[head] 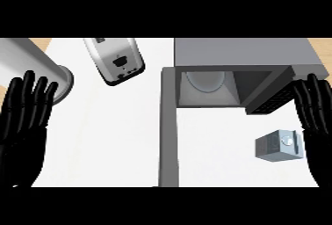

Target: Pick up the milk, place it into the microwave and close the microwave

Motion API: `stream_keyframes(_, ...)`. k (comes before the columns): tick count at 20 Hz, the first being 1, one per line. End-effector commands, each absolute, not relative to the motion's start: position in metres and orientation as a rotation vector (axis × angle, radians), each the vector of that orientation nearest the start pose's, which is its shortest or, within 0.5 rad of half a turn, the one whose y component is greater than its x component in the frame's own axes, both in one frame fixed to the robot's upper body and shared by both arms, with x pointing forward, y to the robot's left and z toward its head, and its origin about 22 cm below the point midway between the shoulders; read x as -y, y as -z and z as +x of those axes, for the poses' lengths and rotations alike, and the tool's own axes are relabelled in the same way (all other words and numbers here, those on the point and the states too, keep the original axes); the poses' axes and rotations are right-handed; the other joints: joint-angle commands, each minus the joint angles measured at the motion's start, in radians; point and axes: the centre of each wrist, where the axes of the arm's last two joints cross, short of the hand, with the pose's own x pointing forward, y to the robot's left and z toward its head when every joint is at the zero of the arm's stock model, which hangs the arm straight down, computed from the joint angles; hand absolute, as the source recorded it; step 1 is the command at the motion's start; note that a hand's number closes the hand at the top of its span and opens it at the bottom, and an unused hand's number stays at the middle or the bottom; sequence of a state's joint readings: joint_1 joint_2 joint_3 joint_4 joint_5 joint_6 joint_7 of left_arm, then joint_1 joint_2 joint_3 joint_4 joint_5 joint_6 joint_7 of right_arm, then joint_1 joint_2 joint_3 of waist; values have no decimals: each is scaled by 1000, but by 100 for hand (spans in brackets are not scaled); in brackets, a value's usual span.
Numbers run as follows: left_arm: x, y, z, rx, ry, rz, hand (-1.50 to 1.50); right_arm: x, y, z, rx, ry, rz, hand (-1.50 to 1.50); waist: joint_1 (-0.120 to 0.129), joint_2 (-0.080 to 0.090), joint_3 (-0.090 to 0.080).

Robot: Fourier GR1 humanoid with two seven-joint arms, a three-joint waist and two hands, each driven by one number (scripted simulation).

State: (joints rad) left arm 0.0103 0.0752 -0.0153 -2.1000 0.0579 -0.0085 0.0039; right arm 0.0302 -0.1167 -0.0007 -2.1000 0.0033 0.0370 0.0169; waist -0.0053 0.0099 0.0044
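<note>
The milk [278, 146] is a small grey carton with a round mark on its side, standing on the white counter at the right, in front of the microwave. The microwave [240, 52] sits at the back right with its cavity open, a round glass turntable [205, 81] visible inside. Its door [168, 132] swings out toward me as a long grey panel left of the milk. My right hand [315, 110] is at the right edge, fingers straight and up, just right of the milk and apart from it. My left hand [24, 114] rests open at the left edge.
A silver toaster [115, 59] lies at the back centre-left. A large grey cylinder [32, 66] stands at the back left, behind my left hand. White counter [103, 140] stretches between the left hand and the microwave door.
</note>
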Motion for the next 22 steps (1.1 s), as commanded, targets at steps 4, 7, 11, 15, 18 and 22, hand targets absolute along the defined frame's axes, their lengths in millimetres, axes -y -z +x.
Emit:
stream_keyframes(4, -268, -119, 230, 2078, 65, -2, -150, 253, -143, 195, 2116, -143, 5, -150, 2, -10, -5)
stream_keyframes(7, -284, -117, 236, 1962, -36, 8, -150, 260, -147, 171, 2037, -213, 58, -150, -8, -11, -5)
stream_keyframes(11, -311, -136, 207, 1976, 0, 9, -150, 260, -150, 159, 2033, -228, 51, -150, 7, -12, -4)
stream_keyframes(15, -301, -130, 182, 1958, 5, -4, -150, 265, -170, 140, 2011, -205, 15, -150, 7, -12, -4)
stream_keyframes(18, -324, -109, 188, 1966, -8, -20, -150, 255, -154, 130, 2006, -166, -29, -150, 3, -11, -5)
stream_keyframes(22, -323, -125, 159, 1982, -6, -5, -150, 257, -131, 144, 1972, -170, -96, -150, 9, -12, -4)
